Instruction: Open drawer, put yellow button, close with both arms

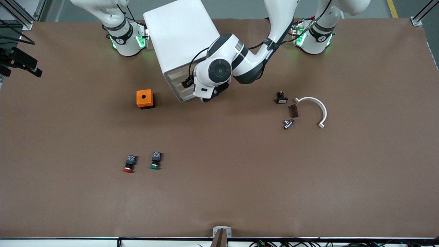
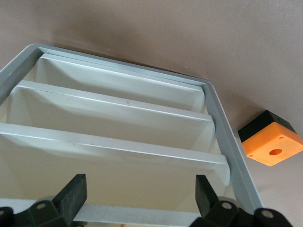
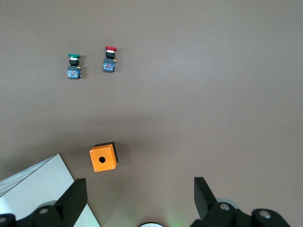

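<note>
The white cabinet [image 1: 180,34] stands near the arms' bases, its pale drawer fronts facing the front camera. My left gripper [image 1: 188,83] is at those fronts. In the left wrist view it [image 2: 140,196] is open, its fingers [image 2: 75,194] straddling the beige front of one drawer [image 2: 118,165] without touching it. The other drawer fronts sit stacked inside the grey frame [image 2: 227,142]. My right gripper [image 3: 140,196] is open and empty, held high over the table beside the cabinet [image 3: 38,189]. The yellow button is beside the cabinet.
The yellow button, an orange box [image 1: 144,98] with a round hole, sits beside the cabinet. A red-capped button [image 1: 129,164] and a green-capped one [image 1: 156,160] lie nearer the front camera. Toward the left arm's end lie a white curved bracket [image 1: 317,109], a small black part [image 1: 281,97], a brown piece [image 1: 293,110] and a metal fitting [image 1: 288,123].
</note>
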`<state>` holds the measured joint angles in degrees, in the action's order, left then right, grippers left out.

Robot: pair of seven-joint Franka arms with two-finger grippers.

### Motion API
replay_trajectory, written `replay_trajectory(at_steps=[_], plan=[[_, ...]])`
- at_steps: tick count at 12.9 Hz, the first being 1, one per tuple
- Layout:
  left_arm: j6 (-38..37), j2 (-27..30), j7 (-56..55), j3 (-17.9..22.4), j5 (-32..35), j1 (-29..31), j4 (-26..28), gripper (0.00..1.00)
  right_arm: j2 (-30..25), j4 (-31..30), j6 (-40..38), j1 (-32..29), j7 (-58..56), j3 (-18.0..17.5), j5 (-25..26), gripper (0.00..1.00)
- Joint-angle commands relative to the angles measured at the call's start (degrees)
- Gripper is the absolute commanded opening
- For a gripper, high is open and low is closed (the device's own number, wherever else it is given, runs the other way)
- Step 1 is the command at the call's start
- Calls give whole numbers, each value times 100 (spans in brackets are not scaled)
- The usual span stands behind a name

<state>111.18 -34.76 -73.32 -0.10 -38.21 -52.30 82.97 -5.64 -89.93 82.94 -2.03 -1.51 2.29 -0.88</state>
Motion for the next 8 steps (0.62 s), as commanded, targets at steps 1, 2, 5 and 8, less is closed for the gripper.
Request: replay_trajectory(at_steps=[1,2,5,8], plan=[[70,83,-34,37,-108,-17,62,100,-156,-174,91,-122,-51,-133,88,100],[62,118,-25,63,58,27,62,100,-148,-174,91,-122,-43,-133,80,100],[61,285,10,63,822,351,18,100,-148,-174,108,-131,-51,-124,79,100],[9,505,-24,63,1525,685,-218,100,-148,-165,258,-96,-51,-133,62,100]])
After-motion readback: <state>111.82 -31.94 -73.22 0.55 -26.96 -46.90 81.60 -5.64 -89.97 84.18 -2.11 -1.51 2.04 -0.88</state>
